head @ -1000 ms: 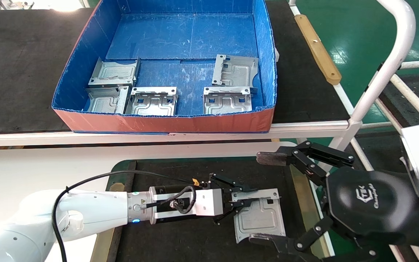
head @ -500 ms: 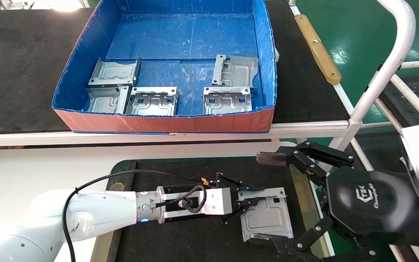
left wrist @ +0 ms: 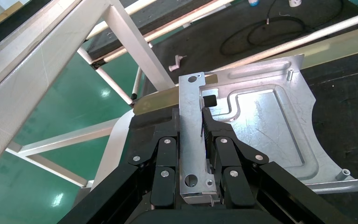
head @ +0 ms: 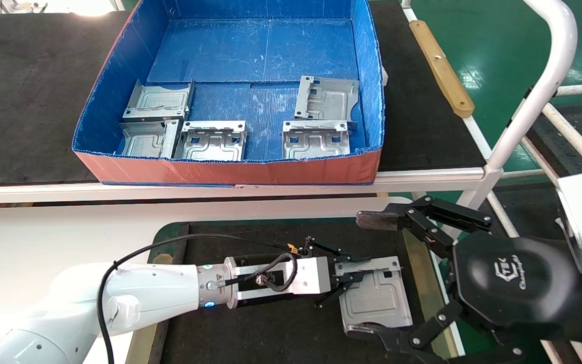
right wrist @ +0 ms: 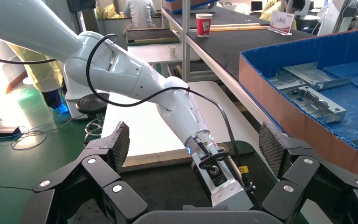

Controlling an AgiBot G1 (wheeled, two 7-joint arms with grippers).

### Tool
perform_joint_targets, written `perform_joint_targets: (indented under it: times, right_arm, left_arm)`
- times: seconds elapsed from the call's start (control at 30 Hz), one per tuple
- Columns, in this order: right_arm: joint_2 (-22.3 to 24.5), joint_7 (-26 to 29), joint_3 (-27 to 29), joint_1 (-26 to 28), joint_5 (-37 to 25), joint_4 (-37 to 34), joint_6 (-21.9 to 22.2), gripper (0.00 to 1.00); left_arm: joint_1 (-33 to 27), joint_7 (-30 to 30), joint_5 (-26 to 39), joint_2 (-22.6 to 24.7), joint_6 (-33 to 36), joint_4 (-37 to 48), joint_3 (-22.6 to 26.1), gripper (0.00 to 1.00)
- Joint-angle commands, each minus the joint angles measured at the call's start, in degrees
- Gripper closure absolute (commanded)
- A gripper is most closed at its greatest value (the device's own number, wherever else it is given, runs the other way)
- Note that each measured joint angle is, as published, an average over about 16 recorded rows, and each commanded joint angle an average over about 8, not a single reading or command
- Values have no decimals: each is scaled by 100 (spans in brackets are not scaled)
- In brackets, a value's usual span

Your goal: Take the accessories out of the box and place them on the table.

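My left gripper (head: 351, 275) is shut on the bent edge tab of a silvery bracket (head: 377, 301) and holds it flat, low over the table's black mat (head: 271, 328) near its right side. The left wrist view shows the fingers clamping the tab (left wrist: 191, 116) of the bracket (left wrist: 261, 121). I cannot tell if it touches the mat. Several more brackets lie in the box (head: 230, 169), among them a front right bracket (head: 316, 139) and a front left bracket (head: 212, 141). My right gripper (head: 369, 276) is open and empty, parked over the mat's right edge; it also shows in its own wrist view (right wrist: 196, 144).
The box stands on a bench with a larger black mat (head: 28, 91) beyond the table. A white frame post (head: 538, 91) rises at the right. A tan wooden strip (head: 422, 283) lines the mat's right side, under my right gripper.
My left gripper has moved to the right across the mat with the bracket in it, closer to the right gripper. The right arm and the box have not moved.
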Motion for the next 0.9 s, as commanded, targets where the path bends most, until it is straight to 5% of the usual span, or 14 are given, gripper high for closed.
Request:
perform_joint_targets:
  times: [0.03, 0.9]
  right_arm:
    - [0, 0, 0, 0, 0, 0, 0, 0]
    - [0, 1, 0, 0, 0, 0, 0, 0]
  left_arm:
    - [4, -8, -19, 0, -22, -13, 18, 0]
    - [-7, 21, 39, -3, 48, 34, -42, 0]
